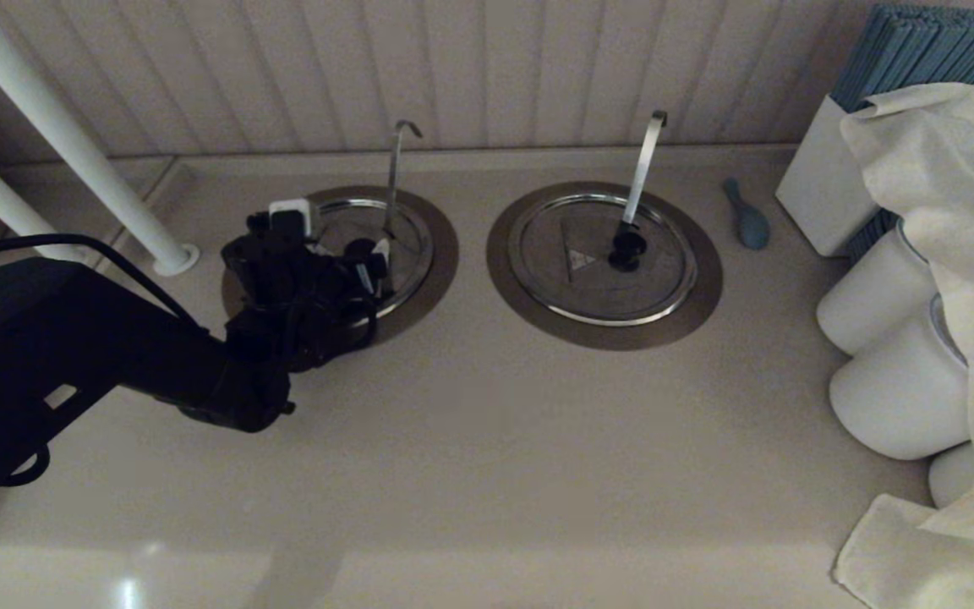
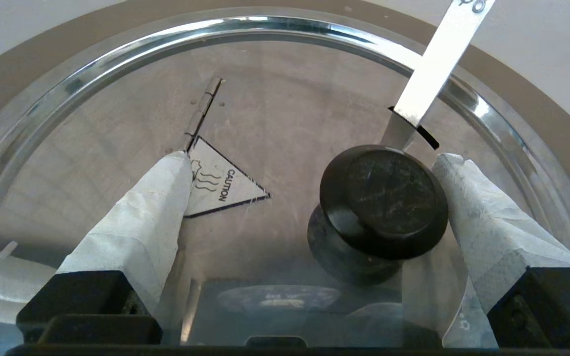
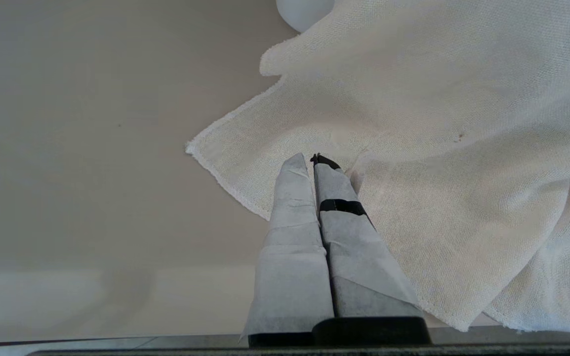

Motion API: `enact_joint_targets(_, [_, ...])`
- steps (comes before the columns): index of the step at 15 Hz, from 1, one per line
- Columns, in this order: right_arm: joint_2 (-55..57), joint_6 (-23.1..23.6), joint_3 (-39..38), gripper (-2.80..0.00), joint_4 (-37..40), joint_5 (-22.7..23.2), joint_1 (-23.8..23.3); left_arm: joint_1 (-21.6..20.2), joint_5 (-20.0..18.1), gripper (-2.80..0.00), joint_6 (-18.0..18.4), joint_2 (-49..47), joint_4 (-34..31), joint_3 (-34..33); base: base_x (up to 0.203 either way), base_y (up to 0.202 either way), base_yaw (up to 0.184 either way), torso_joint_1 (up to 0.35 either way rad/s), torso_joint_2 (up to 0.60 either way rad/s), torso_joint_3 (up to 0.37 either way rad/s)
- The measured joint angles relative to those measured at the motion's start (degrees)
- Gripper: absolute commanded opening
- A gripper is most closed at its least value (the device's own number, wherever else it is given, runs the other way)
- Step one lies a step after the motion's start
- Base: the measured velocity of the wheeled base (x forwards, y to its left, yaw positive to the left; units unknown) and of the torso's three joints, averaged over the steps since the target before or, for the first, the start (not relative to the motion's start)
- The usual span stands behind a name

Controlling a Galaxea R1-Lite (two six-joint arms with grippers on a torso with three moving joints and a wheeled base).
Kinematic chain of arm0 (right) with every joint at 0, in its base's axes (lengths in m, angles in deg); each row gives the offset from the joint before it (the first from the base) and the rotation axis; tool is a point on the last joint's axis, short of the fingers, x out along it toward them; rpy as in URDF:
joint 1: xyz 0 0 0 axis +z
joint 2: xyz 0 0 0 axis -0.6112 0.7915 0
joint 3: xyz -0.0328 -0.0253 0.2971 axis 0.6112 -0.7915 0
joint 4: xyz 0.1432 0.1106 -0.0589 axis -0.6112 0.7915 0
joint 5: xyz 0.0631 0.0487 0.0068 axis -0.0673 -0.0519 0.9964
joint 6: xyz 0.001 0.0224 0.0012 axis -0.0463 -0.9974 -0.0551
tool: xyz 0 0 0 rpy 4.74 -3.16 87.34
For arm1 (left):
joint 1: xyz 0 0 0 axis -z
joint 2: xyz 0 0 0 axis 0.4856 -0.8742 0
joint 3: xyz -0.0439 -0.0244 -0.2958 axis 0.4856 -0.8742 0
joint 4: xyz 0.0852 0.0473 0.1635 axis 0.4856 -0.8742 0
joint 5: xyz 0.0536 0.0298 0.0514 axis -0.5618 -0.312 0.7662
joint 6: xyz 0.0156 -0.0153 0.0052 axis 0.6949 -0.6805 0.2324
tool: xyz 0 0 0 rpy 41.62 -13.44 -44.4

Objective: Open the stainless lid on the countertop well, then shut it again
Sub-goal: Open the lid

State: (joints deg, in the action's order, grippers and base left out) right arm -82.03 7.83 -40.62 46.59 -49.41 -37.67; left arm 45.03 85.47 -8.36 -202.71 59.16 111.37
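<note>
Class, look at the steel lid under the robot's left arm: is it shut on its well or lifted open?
Shut. The lid lies flat inside its ring, no dark hole showing. The open left gripper straddles the black knob.

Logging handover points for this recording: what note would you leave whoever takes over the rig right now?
Left end effector: open, low over the lid, fingers either side of the knob, not clamped.
Right end effector: shut, parked over the cloth.
Lid lies flat in the well.
Done: nothing visible beyond the approach.
Left: grip the knob, lift the lid, set it back.
</note>
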Motion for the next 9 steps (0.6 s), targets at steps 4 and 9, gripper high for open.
enact_joint_targets(4, [0.0, 0.0, 0.0, -2.8, 0.0, 0.0, 0.0, -0.2, 0.0, 0.0, -0.2, 0.2, 0.0, 0.0, 0.0, 0.0, 0.0, 0.0, 0.0, 0.0])
enact_joint_targets(9, [0.0, 0.0, 0.0, -2.8, 0.0, 0.0, 0.0, -0.2, 0.0, 0.0, -0.2, 0.9, 0.0, 0.1, 0.0, 0.0, 0.0, 0.0, 0.0, 0.0])
